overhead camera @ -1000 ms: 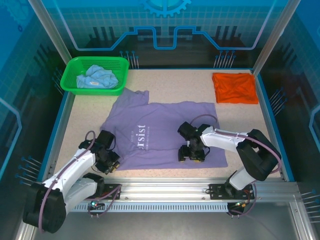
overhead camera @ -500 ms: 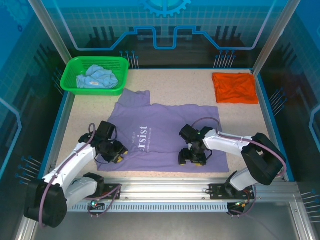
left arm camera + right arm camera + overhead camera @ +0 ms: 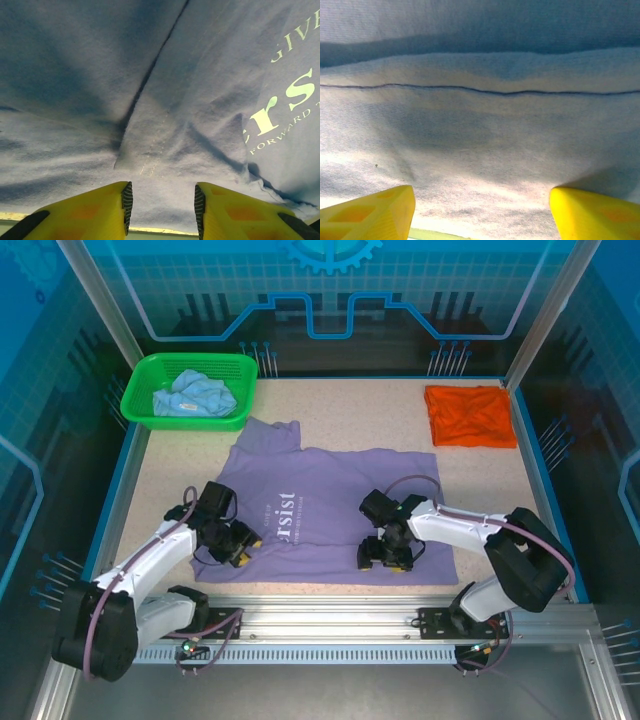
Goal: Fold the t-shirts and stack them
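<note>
The lavender t-shirt (image 3: pixel 330 490) lies spread across the middle of the table, its white lettering (image 3: pixel 283 515) left of centre. My left gripper (image 3: pixel 238 545) sits low over the shirt's near-left part. In the left wrist view its yellow jaws (image 3: pixel 161 200) stand apart over creased purple cloth (image 3: pixel 150 75), with nothing pinched between them. My right gripper (image 3: pixel 386 554) rests over the shirt's near-right part, open wide above flat cloth (image 3: pixel 480 125) in the right wrist view (image 3: pixel 482 205). The orange t-shirt (image 3: pixel 470 415) lies folded at the back right. The light blue t-shirt (image 3: pixel 195 395) is bunched in the basket.
A green basket (image 3: pixel 140 405) stands at the back left corner. A blue raised rim (image 3: pixel 125 470) borders the table, and a metal rail (image 3: pixel 330 615) runs along the near edge. Bare tabletop (image 3: pixel 350 410) shows between the basket and the orange shirt.
My left gripper has moved right and inward over the shirt's left part, and its jaws have spread apart. The right gripper has barely shifted.
</note>
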You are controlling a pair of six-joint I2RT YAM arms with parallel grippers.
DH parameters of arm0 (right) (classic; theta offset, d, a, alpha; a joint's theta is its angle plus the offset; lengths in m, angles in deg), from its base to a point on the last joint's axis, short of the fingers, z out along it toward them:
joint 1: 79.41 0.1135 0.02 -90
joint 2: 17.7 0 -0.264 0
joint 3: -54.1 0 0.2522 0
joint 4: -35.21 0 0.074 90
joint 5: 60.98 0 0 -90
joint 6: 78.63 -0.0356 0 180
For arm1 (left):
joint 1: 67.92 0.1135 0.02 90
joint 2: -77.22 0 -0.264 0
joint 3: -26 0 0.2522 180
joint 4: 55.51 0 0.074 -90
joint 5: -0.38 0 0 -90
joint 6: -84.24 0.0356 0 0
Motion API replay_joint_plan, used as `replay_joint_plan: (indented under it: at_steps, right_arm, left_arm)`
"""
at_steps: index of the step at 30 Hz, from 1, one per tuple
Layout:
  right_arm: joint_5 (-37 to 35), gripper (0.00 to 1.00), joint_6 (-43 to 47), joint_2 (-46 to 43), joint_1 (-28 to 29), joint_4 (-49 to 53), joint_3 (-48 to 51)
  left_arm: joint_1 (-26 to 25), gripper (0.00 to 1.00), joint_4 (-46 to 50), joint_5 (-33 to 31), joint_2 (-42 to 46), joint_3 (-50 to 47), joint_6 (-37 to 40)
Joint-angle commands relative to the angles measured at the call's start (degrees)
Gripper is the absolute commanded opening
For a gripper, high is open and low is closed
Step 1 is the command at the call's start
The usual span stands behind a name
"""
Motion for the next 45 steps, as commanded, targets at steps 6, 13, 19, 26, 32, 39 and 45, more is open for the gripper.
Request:
replay_joint_plan:
  at_steps: [6,13,19,26,32,39,45]
  right_arm:
    - [0.7,0.74,-1.4,1.5,1.1,1.3,3.8]
    - [0.8,0.74,-1.5,1.9,1.1,1.0,4.1]
    - [0.8,0.74,-1.4,2.3,1.1,1.0,3.7]
    - [0.7,0.74,-1.2,2.8,1.1,1.1,3.3]
    - [0.7,0.74,-1.1,2.9,1.0,1.1,3.3]
    - [0.9,0.74,-1.2,2.9,1.0,1.0,3.5]
    - [0.8,0.74,-1.1,2.9,0.9,1.1,3.4]
  left_arm:
    - [-1.3,0.41,2.1,-1.8,-1.4,-0.4,2.5]
    - [-2.5,0.4,-0.5,-2.4,-3.8,-0.9,2.1]
    - [-3.0,0.33,-2.3,-2.6,-5.9,-0.5,2.3]
    - [-3.4,0.19,-2.6,-3.4,-6.9,-0.6,2.7]
    - [-4.0,0.03,-1.8,-4.5,-7.7,0.9,3.6]
    - [-5.6,0.0,0.1,-7.2,-9.8,5.5,6.3]
    - [-7.6,0.0,2.8,-10.7,-13.7,12.6,10.7]
